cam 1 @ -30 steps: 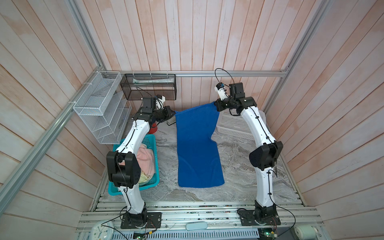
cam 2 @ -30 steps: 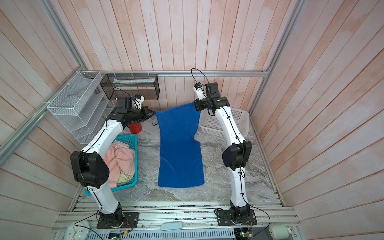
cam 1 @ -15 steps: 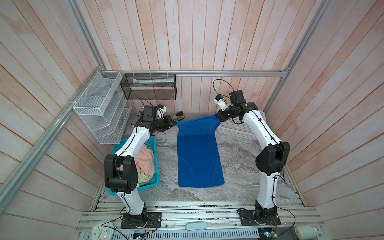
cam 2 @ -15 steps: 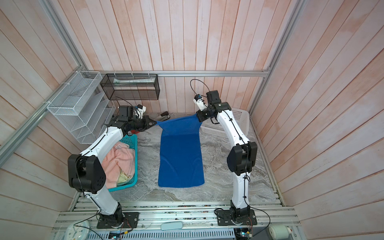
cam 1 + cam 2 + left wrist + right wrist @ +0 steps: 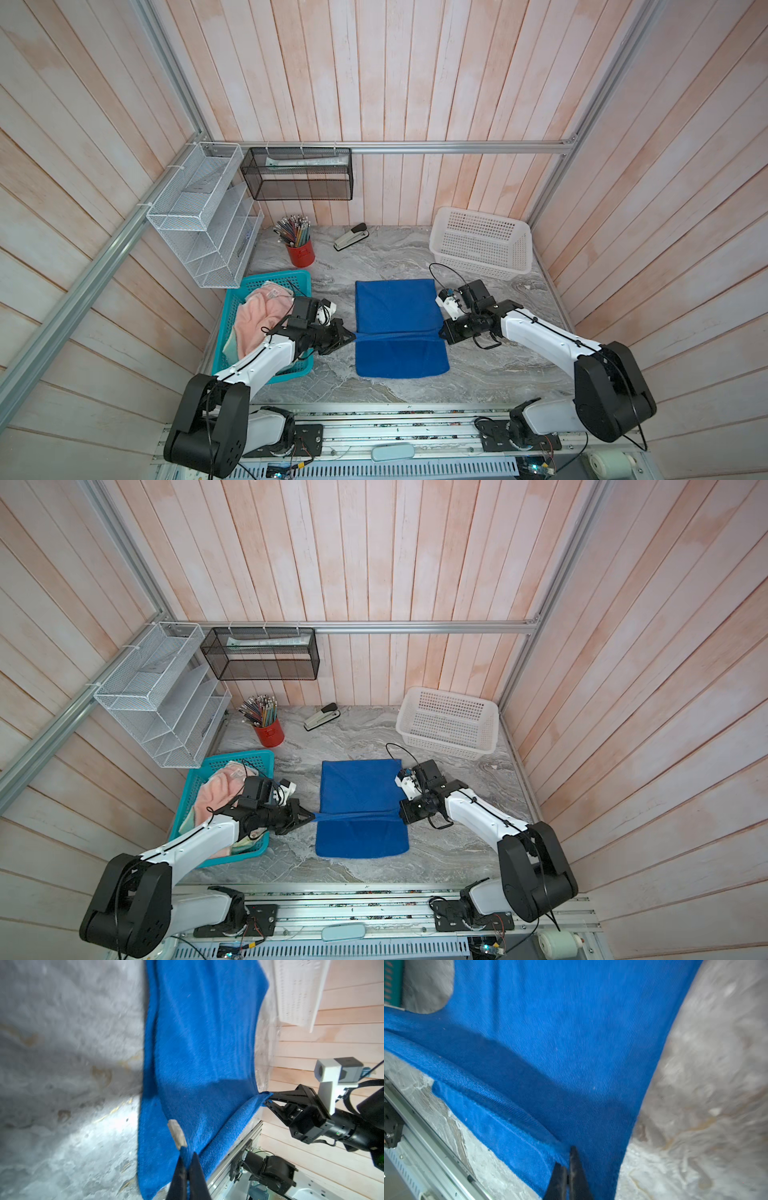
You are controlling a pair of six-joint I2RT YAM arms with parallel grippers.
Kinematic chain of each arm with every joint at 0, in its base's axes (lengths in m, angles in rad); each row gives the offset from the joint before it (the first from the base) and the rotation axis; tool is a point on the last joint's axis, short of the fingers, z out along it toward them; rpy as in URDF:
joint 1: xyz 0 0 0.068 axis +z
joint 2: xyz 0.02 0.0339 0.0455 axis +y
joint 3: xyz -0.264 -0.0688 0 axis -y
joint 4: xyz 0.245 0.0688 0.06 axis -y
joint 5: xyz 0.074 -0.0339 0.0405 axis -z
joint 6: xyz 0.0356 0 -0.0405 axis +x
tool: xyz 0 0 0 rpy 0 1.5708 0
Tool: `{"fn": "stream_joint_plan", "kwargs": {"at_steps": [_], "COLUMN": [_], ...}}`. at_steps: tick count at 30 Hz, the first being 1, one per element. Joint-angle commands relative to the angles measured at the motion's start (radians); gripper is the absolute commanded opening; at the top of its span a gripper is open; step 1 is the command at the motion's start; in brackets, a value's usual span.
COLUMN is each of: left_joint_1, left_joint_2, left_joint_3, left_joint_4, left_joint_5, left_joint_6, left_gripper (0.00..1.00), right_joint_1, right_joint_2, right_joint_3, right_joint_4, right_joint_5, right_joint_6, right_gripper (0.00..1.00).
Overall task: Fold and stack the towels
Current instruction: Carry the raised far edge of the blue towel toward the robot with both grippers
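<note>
Ideally, the royal blue terry towel (image 5: 397, 307), half-folded on the grey marbled bench (image 5: 478, 374) with its raised edge clamped at either corner by left claw (image 5: 353, 333) and right claw (image 5: 441, 332), is lowered level, edges matched.

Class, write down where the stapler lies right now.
In a top view the stapler lies at the back of the table, just right of the red pencil cup and left of the white basket.

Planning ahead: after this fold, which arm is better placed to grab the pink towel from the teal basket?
Probably left: left gripper is beside the teal basket with the pink towel; right gripper is across the blue towel.
</note>
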Motion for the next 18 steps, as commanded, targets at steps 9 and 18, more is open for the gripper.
{"fn": "stream_joint_plan", "kwargs": {"at_steps": [9, 18], "left_joint_1": [0.007, 0.005], "left_joint_2": [0.062, -0.097], "left_joint_3": [0.017, 0.144], "left_joint_4": [0.081, -0.185], "left_joint_5": [-0.091, -0.146], "left_joint_6": [-0.031, 0.037], "left_gripper": [0.0, 0.0], "right_joint_1": [-0.012, 0.007], "right_joint_2": [0.071, -0.102], "right_joint_3": [0.064, 0.072], "right_joint_4": [0.029, -0.096], "right_joint_5": [0.12, 0.099], "right_joint_6": [0.068, 0.146], "right_gripper": [0.0, 0.0]}}
